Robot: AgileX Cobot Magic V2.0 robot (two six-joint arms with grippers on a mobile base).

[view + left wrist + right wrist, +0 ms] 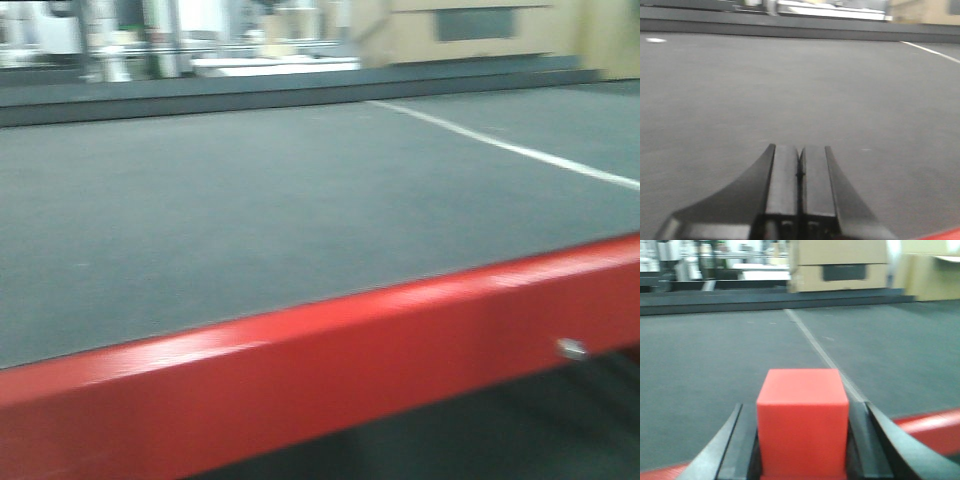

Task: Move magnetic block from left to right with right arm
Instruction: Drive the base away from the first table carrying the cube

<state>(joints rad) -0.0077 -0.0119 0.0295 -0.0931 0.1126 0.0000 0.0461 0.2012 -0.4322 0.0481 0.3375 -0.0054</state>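
In the right wrist view the magnetic block [802, 422], a small bright-red cube, fills the space between the black fingers [737, 450] of my right gripper [802, 415], which is shut on it. The block is held well above the red front edge [925, 422] of the grey table. My left gripper [800, 155] shows in the left wrist view, shut with its two pads pressed together and nothing between them, low over the grey mat [790, 90]. Neither gripper nor the block appears in the front-facing view.
The grey table mat [250, 200] has a red front rail [330, 370] and a white line [500, 145] running across it, the same white line [812, 342] showing ahead of the right gripper. Tan cardboard boxes [840, 265] stand beyond the table's far edge.
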